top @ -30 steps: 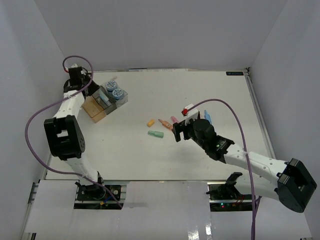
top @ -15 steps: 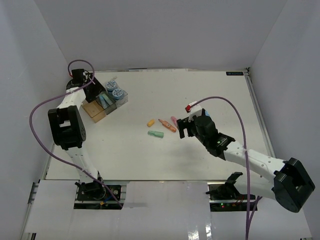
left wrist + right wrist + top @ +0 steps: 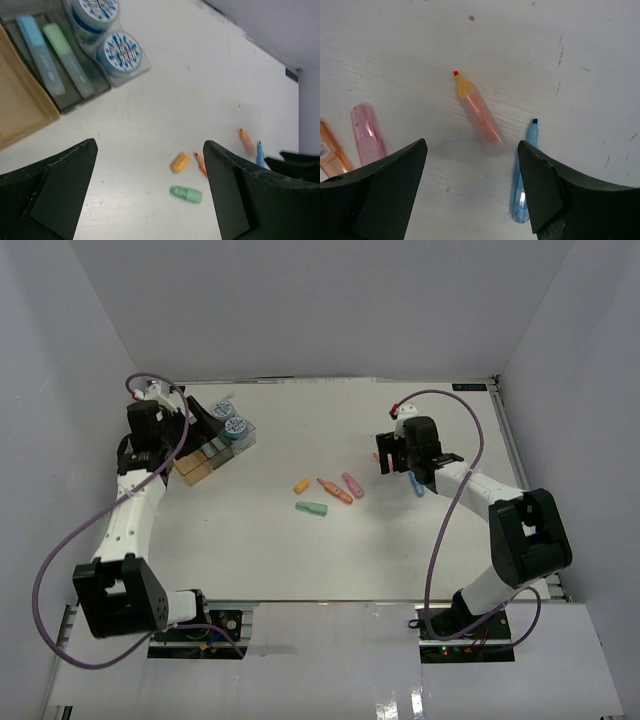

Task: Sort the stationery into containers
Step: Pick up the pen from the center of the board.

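Observation:
The containers are joined bins at the left: a clear bin (image 3: 142,62) holding two blue-and-white rolls (image 3: 119,51), a smoky grey bin (image 3: 80,102) holding a blue marker (image 3: 41,52) and a green marker (image 3: 67,59), and an orange-tan bin (image 3: 20,107). My left gripper (image 3: 150,195) hangs open and empty above the table just beside them. Loose stationery lies mid-table: a yellow cap (image 3: 301,485), a green piece (image 3: 311,508), an orange marker (image 3: 333,490) and a pink piece (image 3: 352,485). My right gripper (image 3: 472,195) is open over an uncapped orange-red marker (image 3: 480,117), with a blue marker (image 3: 525,185) by its right finger.
White walls close in the table on three sides. Purple cables loop from both arms. The table's right rim (image 3: 515,460) runs close behind the right arm. A faint blue pen line (image 3: 450,144) marks the table surface.
My left gripper has opened and drawn back from over the bins. The right arm has swung away from the mid-table pieces toward the far right, over the orange-red and blue markers.

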You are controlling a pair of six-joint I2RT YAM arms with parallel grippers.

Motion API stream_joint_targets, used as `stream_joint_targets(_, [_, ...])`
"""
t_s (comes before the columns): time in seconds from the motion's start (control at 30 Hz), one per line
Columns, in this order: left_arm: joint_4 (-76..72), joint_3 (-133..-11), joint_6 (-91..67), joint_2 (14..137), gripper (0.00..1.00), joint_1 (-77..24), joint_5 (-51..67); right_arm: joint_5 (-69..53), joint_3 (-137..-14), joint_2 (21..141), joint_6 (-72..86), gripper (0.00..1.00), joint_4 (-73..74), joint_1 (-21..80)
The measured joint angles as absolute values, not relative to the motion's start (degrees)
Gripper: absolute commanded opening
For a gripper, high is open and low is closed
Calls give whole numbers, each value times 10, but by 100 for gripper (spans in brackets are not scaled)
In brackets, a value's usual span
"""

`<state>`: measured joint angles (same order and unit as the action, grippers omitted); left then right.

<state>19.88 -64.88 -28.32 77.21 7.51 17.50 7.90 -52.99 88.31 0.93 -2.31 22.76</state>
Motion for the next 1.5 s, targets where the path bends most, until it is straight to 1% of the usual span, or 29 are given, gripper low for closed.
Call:
stream_joint_targets(0.13, [158, -523, -270, 670, 98, 39, 187, 46, -567, 940, -21, 76, -1, 203])
stream_joint_targets(0.23, [156, -460, -260, 646, 98, 27, 188, 28, -578, 965, -41, 76, 12, 189])
stream_joint_targets(0.3, [157, -442, -256, 645, 98, 20, 187, 13, -588, 983, -52, 76, 23, 181])
stream_joint_targets(0.33, [158, -439, -255, 644, 98, 18, 187, 8, -594, 992, -58, 73, 30, 178])
stream_joint_targets(0.47, [148, -439, -252, 635, 98, 14, 186, -13, -616, 1024, -80, 71, 48, 172])
stream_joint_targets(0.5, [146, -439, -252, 634, 98, 14, 186, -16, -619, 1028, -84, 68, 51, 171])
stream_joint_targets(0.6, [145, -439, -250, 631, 98, 14, 183, -25, -622, 1040, -96, 65, 58, 172])
stream_joint_targets(0.77, [145, -439, -249, 629, 98, 14, 180, -38, -640, 1062, -108, 56, 77, 173])
stream_joint_targets(0.83, [145, -439, -249, 629, 98, 14, 180, -39, -642, 1066, -109, 48, 77, 173])
stream_joint_targets(1.03, [145, -439, -249, 629, 98, 14, 180, -40, -637, 1063, -106, 41, 73, 172])
stream_joint_targets(1.2, [145, -439, -249, 630, 98, 14, 184, -32, -622, 1052, -90, 14, 66, 175])
stream_joint_targets(1.33, [141, -439, -250, 633, 98, 14, 195, -25, -614, 1045, -74, 10, 63, 182])
stream_joint_targets(1.5, [134, -439, -276, 635, 97, -7, 205, -11, -581, 1002, -37, 10, 79, 226])
